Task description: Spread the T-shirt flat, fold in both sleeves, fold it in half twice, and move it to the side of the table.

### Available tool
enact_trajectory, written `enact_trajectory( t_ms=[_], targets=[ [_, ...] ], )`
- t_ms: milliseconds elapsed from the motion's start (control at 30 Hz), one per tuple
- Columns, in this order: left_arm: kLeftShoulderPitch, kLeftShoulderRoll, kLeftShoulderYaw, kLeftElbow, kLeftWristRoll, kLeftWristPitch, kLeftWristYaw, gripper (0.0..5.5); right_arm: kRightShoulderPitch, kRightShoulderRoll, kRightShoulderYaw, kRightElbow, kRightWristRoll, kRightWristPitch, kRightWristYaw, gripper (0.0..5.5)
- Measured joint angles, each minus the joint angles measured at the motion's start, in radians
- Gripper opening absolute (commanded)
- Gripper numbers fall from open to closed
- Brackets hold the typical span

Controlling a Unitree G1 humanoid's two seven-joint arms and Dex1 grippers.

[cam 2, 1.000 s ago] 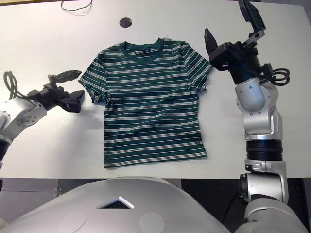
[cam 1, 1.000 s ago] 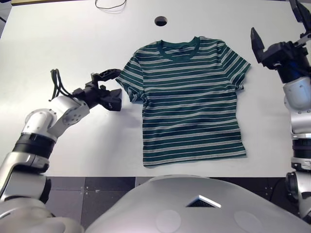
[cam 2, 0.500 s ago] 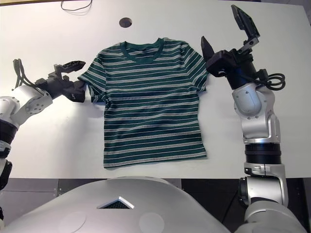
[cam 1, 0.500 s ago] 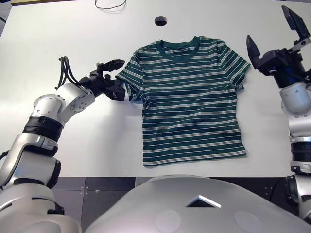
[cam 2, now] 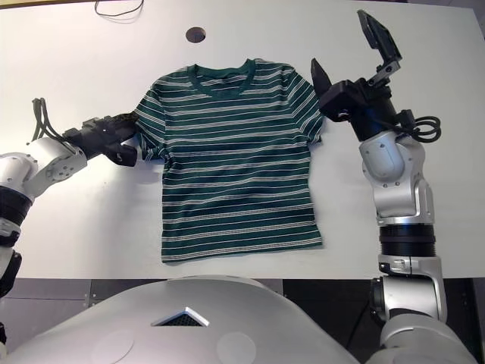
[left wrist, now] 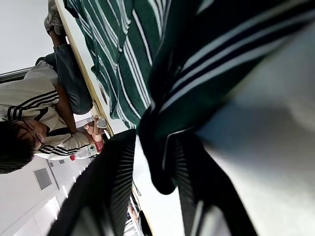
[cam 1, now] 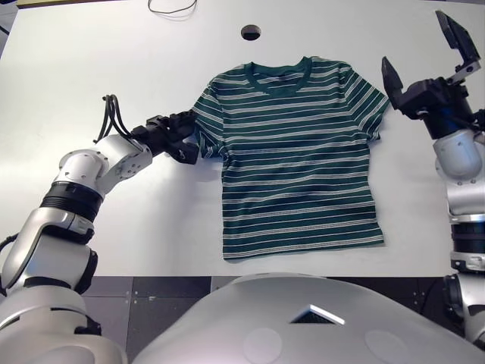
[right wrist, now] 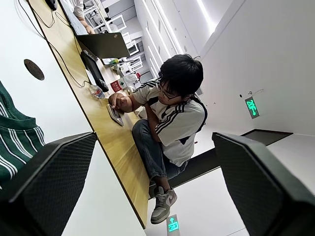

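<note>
Directly inboard of the left gripper lies the green white-striped cotton T-shirt, sleeve hem clamped; the right gripper gapes beside the opposite sleeve.

T-shirt is plain soft knit cloth, totally matt, a bit rumpled at one sleeve. The table has a smooth, hard white top with just a faint sheen. The right gripper looks like matt black plastic, its pads covered in a fine cross-hatch texture. The left gripper has ribbed black fingers, slightly shinier.
</note>
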Motion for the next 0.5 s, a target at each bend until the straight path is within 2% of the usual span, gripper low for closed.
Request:
enact_trajectory(
  t_ms=[200,400,500],
  targets=[
    [-0.001,-0.007,0.006,0.012,0.000,0.032,0.005,0.13,0.013,0.000,0.000,0.000,0.000,-0.002,-0.006,4.34],
    [0.024,-0.012,0.023,-0.010,-0.014,0.062,0.038,0.13,0.024,0.000,0.000,0.000,0.000,-0.009,-0.007,4.34],
    [0.089,-0.011,0.051,-0.105,-0.040,0.085,0.047,0.13,0.033,0.004,0.001,0.003,0.000,-0.013,-0.008,4.34]
  ],
)
